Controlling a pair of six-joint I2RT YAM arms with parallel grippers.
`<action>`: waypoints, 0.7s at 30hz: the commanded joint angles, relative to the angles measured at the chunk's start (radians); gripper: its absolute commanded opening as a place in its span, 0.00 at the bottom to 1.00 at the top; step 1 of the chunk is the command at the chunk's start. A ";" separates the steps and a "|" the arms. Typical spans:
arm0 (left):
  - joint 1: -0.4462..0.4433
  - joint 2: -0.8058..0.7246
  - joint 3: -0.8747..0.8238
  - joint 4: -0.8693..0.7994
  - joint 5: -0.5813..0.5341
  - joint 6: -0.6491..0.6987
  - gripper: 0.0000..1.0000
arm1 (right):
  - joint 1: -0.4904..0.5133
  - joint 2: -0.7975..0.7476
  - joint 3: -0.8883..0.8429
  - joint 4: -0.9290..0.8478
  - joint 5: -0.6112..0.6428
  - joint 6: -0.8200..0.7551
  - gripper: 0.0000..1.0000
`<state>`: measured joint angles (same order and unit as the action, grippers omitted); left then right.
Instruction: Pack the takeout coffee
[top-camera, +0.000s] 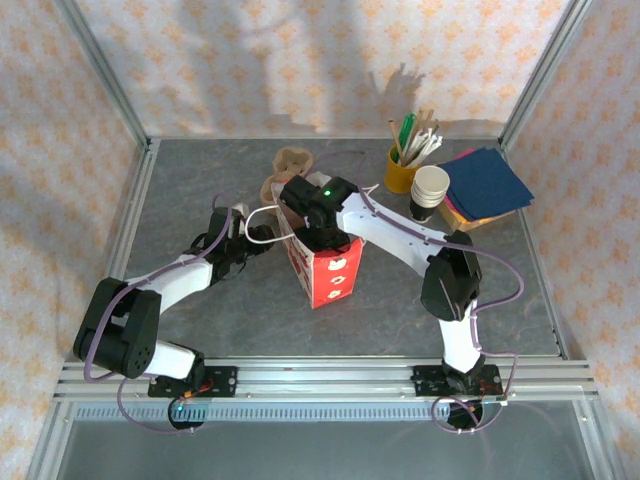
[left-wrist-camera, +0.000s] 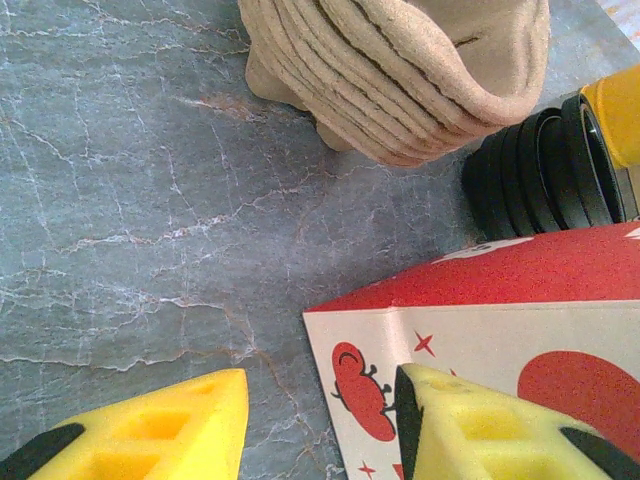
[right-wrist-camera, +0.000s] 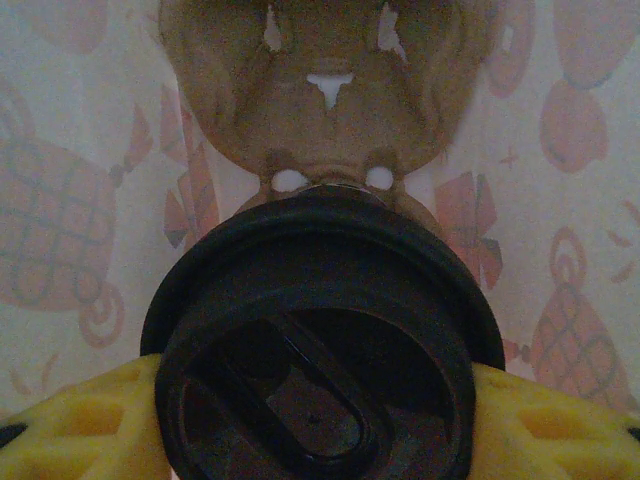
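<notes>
The takeout coffee (right-wrist-camera: 320, 350) shows its round black lid in the right wrist view, with my right gripper (right-wrist-camera: 320, 425) shut on it, one yellow finger on each side. Printed paper walls surround it, and a brown pulp carrier (right-wrist-camera: 310, 90) lies below. In the top view the right gripper (top-camera: 322, 232) reaches down into the mouth of the red-and-white paper bag (top-camera: 330, 280), which hides the cup. My left gripper (left-wrist-camera: 320, 425) stands open at the bag's (left-wrist-camera: 480, 320) corner, one finger over the table and the other against the bag's white face.
Behind the bag lies a stack of pulp carriers (top-camera: 290, 165). At the back right stand a yellow cup of stirrers (top-camera: 405, 165), a stack of paper cups (top-camera: 430, 190) and navy napkins (top-camera: 487, 183). A stack of black lids (left-wrist-camera: 545, 175) lies beside the bag.
</notes>
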<state>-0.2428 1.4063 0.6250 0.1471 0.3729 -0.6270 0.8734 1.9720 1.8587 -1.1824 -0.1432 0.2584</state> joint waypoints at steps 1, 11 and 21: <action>-0.010 -0.026 -0.012 0.019 -0.027 0.013 0.45 | -0.001 -0.024 0.022 -0.085 -0.011 0.014 0.39; -0.010 -0.017 -0.013 0.023 -0.030 0.014 0.45 | 0.002 -0.039 0.064 -0.116 -0.006 0.019 0.38; -0.010 -0.010 -0.013 0.035 -0.026 0.014 0.45 | 0.011 -0.058 0.099 -0.126 -0.009 0.033 0.39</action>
<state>-0.2428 1.4063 0.6250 0.1474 0.3584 -0.6270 0.8772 1.9625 1.9301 -1.2697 -0.1555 0.2764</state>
